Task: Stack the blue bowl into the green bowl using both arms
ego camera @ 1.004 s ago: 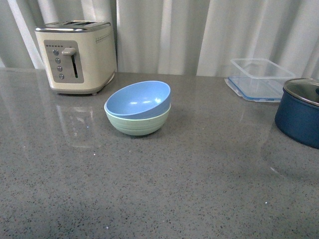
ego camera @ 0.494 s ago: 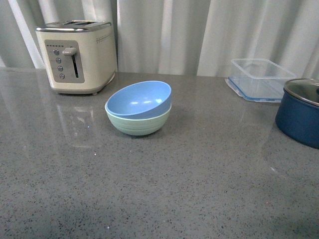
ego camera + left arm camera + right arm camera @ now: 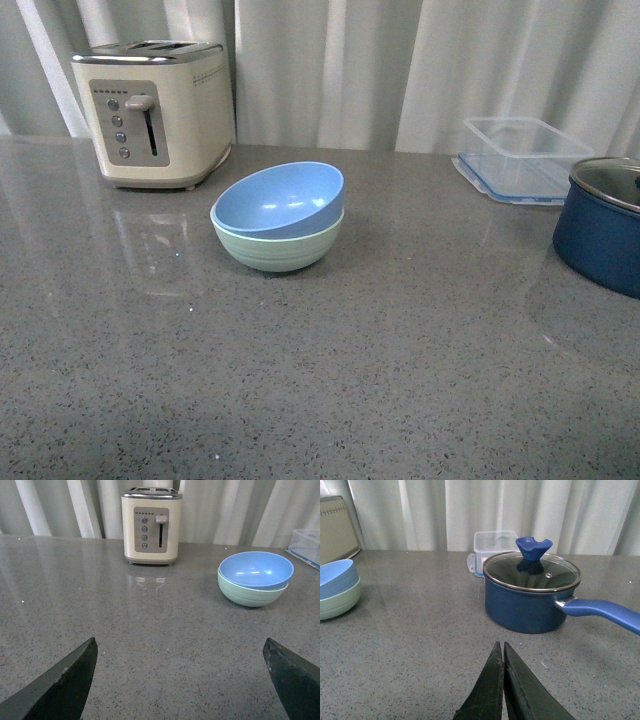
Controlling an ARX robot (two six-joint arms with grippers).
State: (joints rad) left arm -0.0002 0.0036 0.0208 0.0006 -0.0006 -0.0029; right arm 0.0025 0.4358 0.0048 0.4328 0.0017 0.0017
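Observation:
The blue bowl (image 3: 279,198) sits nested in the green bowl (image 3: 278,247), tilted a little, at mid-counter in the front view. Both also show in the left wrist view, blue bowl (image 3: 256,569) on green bowl (image 3: 252,594), and at the edge of the right wrist view, blue bowl (image 3: 336,578) over green bowl (image 3: 337,601). My left gripper (image 3: 180,647) is open and empty, low over bare counter, well back from the bowls. My right gripper (image 3: 501,647) is shut and empty, near the pot. Neither arm shows in the front view.
A cream toaster (image 3: 153,112) stands at the back left. A clear plastic container (image 3: 523,158) sits at the back right. A dark navy pot (image 3: 530,597) with a glass lid and a long handle (image 3: 602,614) stands just beyond my right gripper.

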